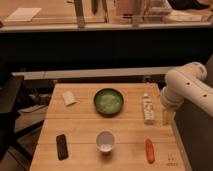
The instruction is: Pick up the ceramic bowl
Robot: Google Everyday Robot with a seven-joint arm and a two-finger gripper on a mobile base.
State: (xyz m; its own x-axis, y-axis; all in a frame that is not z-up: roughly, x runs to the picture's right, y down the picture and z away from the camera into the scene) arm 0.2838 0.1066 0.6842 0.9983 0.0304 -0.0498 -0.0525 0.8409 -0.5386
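Looking down at a wooden worktop. Spotting the ceramic bowl sitting upright on the far half, about in the middle from left to right. Noticing its dark green rim and its lighter, spotty green inside. Seeing bare wood all around it. Finding a small white bowl nearer, almost straight in front of the green one and apart from it. Finding a flat black thing lying at the near left and a long orange-red thing lying at the near right. Seeing a white bottle lying on its side to the right of the ceramic bowl, with bare wood between them. Seeing a small white packet lying at the far left. Spotting a fat white arm reaching in from the right. Seeing the tool hanging down from it at the right edge of the worktop, just beside the bottle and well apart from the ceramic bowl. Not managing to tell the tool's state, spread apart or pressed together.
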